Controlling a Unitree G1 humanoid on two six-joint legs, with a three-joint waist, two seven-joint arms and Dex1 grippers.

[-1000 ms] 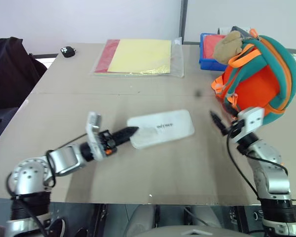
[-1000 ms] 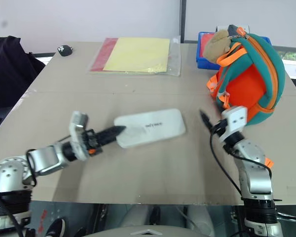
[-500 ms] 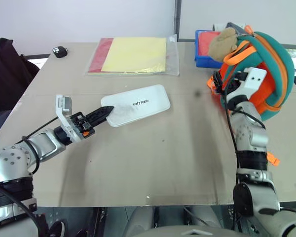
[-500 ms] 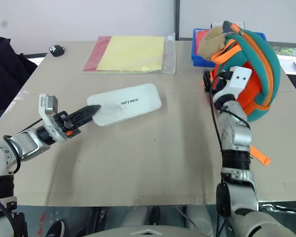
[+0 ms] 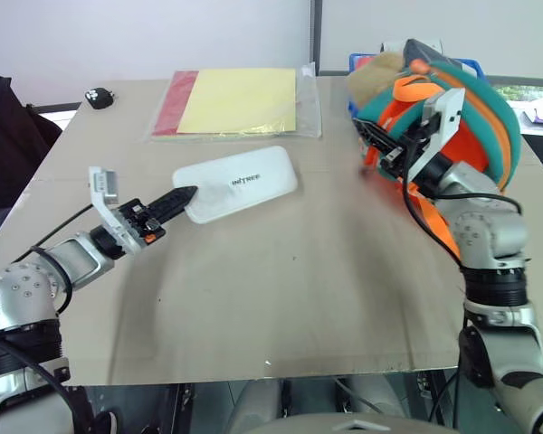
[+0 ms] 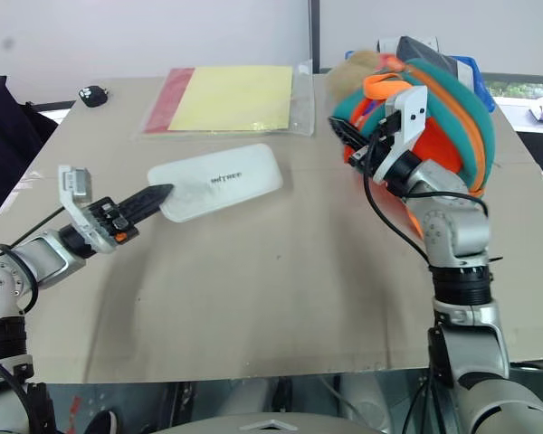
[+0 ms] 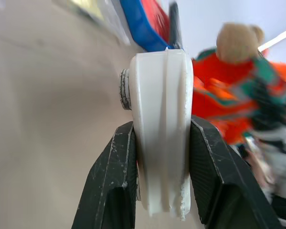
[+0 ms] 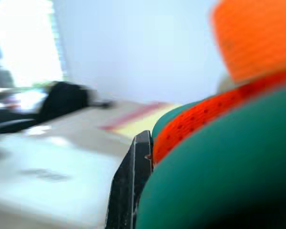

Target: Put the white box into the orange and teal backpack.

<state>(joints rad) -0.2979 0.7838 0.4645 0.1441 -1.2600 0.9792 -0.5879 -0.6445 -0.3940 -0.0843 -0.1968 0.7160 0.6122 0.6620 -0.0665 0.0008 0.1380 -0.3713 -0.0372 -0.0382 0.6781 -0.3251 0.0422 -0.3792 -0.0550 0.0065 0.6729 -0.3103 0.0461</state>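
The white box (image 5: 236, 183) is a flat frosted case with rounded corners and small dark lettering on its lid. It is held up above the middle part of the bench (image 5: 281, 298), a little toward the left edge, with its long side slanted. The left gripper (image 5: 183, 194) is clamped on its near left end, the black fingers (image 7: 109, 181) pressing both faces of the case. The left wrist view shows this grip from close: the white edge stands between the two fingers, and behind it the backpack with the tan plush toy (image 7: 236, 40) is visible.

The orange and teal backpack (image 5: 475, 108) sits near the far right corner of the bench. The right gripper (image 5: 366, 136) is closed on the teal and orange fabric at the backpack's left side. In the right wrist view one black finger (image 8: 131, 186) lies against the teal rim.

Between the box and the backpack the bench is bare, and the whole near half up to the front edge is free too.

At the far edge lies a clear sleeve of yellow and red paper (image 5: 235, 101), just behind the box. A small black object (image 5: 97, 96) rests at the far left corner. A blue bin (image 5: 471, 65) stands behind the backpack.
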